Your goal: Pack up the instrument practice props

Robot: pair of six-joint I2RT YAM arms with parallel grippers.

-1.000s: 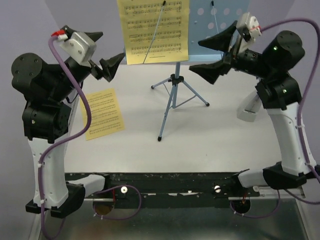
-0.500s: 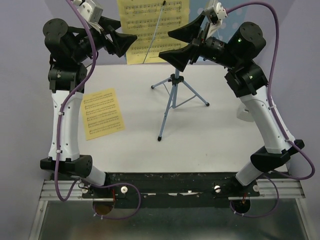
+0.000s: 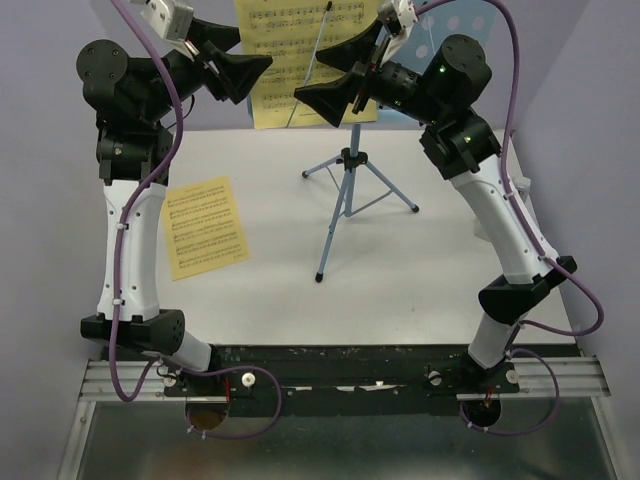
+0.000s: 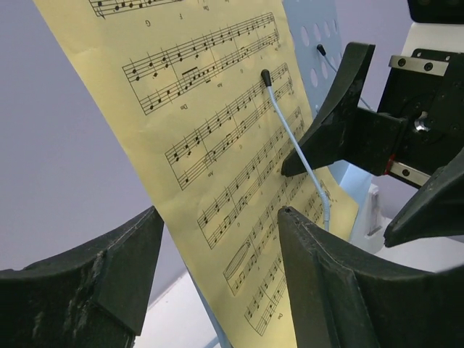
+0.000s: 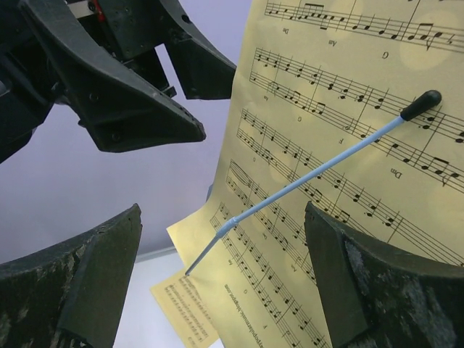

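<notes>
**Both pincers apart at the stand's sheet**

From above: at centre of the table point(image 3: 420, 270), a stand point(image 3: 350, 160), upright. At upper centre, on its blue desk point(image 3: 450, 25), a yellow sheet point(image 3: 290, 40) under a thin wire clip point(image 3: 312, 62). Lower left, flat on the table, a second sheet point(image 3: 205, 227). At upper left, the left pincer point(image 3: 255, 50), apart, beside the sheet's left edge. Just right of it, the right pincer point(image 3: 308, 77), wide apart, in front of the sheet.

Left wrist: sheet's edge rising between the two fingers point(image 4: 87, 290), not clamped. Right pincer at right of frame, before the desk.

Right wrist: sheet and clip across the right half, between spread fingers. Left pincer at upper left, second sheet at bottom centre.
</notes>
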